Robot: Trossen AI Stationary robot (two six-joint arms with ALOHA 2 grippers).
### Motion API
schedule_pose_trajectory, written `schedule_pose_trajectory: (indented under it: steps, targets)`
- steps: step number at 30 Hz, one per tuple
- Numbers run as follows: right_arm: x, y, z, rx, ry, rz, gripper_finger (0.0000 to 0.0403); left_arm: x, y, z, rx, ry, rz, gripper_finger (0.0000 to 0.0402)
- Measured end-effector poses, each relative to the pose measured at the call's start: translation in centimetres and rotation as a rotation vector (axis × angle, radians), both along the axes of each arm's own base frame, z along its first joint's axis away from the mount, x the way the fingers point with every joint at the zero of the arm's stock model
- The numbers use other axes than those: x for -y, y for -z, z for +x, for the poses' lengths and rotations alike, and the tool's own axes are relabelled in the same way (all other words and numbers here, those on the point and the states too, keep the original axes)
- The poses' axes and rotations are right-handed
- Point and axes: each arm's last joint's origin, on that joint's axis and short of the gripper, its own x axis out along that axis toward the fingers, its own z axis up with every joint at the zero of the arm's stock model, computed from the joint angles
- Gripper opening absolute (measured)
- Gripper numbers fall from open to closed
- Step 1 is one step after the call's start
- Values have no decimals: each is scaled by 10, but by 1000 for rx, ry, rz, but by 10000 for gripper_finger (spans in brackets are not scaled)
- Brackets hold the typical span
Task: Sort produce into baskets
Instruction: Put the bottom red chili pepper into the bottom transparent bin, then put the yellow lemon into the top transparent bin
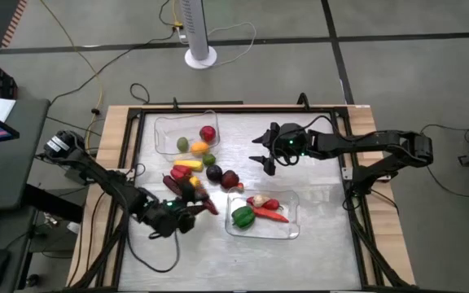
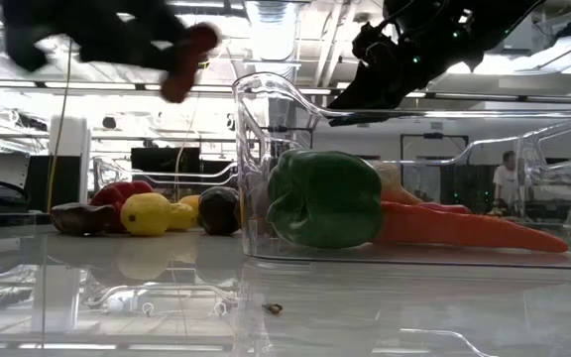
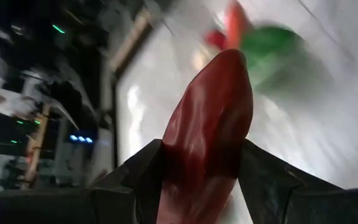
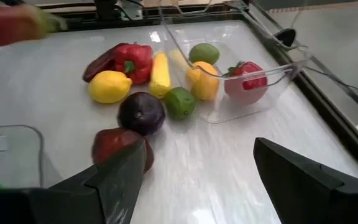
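My left gripper [image 1: 195, 210] is shut on a dark red chili [image 1: 210, 207], raised over the table just left of the near clear basket [image 1: 293, 229], which holds a green pepper [image 2: 323, 198], a carrot [image 2: 464, 228] and a small pale piece. My right gripper [image 1: 263, 156] is open and empty, above the table right of the loose produce. Loose on the table lie a lemon [image 4: 109, 86], a red pepper [image 4: 132, 61], a yellow long piece [image 4: 159, 73], a purple round one [image 4: 141, 112], a lime [image 4: 180, 102] and a dark red one [image 4: 120, 146]. The far basket [image 1: 163, 138] holds a red, a green and an orange piece. My left gripper pinches the chili's back part [image 3: 194, 171] between its two fingers [image 3: 143, 177]. The fingers come from the table's left and lie along the chili. Its free end [image 3: 229, 74] sticks out past the fingertips toward the near basket. The chili is lifted clear of the table [image 2: 188, 59].
A dark frame [image 1: 348, 163] runs round the table top. Bare table lies near the front edge and right of the near basket. A white fan base [image 1: 200, 57] and cables are on the floor behind; a person [image 2: 509, 178] stands far off in the room.
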Motion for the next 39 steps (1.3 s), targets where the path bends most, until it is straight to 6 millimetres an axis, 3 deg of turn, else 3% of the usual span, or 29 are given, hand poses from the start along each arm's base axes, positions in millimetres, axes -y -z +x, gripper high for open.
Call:
schedule_pose_trajectory:
  steps: [4,10,20,23,27,30,35,39]
  targets:
    - [1,-2,1,12,25,-21,325,-3,-9,27,145,79,-34,165]
    - [1,-1,0,8,31,-34,325,-6,-12,49,301,168,-130,177]
    - [1,-1,0,6,31,-33,325,-31,-9,62,328,142,-433,318]
    - [1,-1,0,6,34,-28,325,-34,-11,55,302,62,-460,333]
    - [1,0,0,-5,33,-26,325,-44,-10,31,129,-68,-516,335]
    - [1,0,0,-4,33,-26,325,-58,-1,10,-48,-234,-550,336]
    - [1,-2,0,11,37,-22,325,-77,17,-9,-105,-458,-682,336]
    - [1,-1,1,13,38,-14,325,-82,34,-18,-166,-518,-681,336]
